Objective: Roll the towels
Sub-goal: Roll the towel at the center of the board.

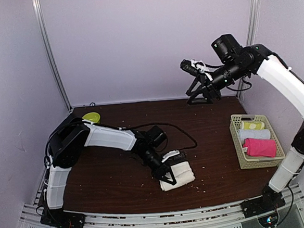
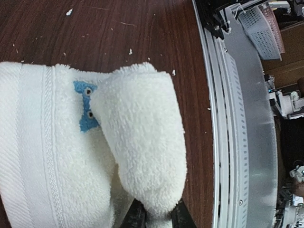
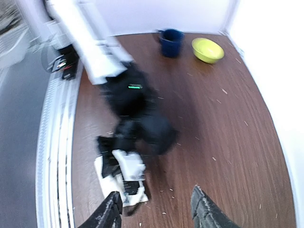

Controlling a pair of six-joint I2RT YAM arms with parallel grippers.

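The cream towel point(image 1: 180, 175) lies near the table's front edge, partly rolled. In the left wrist view its thick rolled end point(image 2: 142, 142) sits beside a small blue mark point(image 2: 85, 108). My left gripper point(image 1: 166, 173) point(image 2: 158, 216) is shut on that rolled end, with a black finger on each side. The pink towel point(image 1: 260, 147) rests as a bundle in the basket point(image 1: 237, 139) at the right. My right gripper point(image 1: 200, 97) point(image 3: 156, 213) hangs open and empty high above the back of the table, looking down on the cream towel point(image 3: 109, 183).
The basket also holds a yellow-green roll point(image 1: 252, 125) and a white roll point(image 1: 254, 134). A yellow bowl point(image 1: 91, 117) point(image 3: 207, 50) and a blue cup point(image 3: 172, 42) stand at the back left. A metal rail point(image 2: 237, 142) runs along the near edge.
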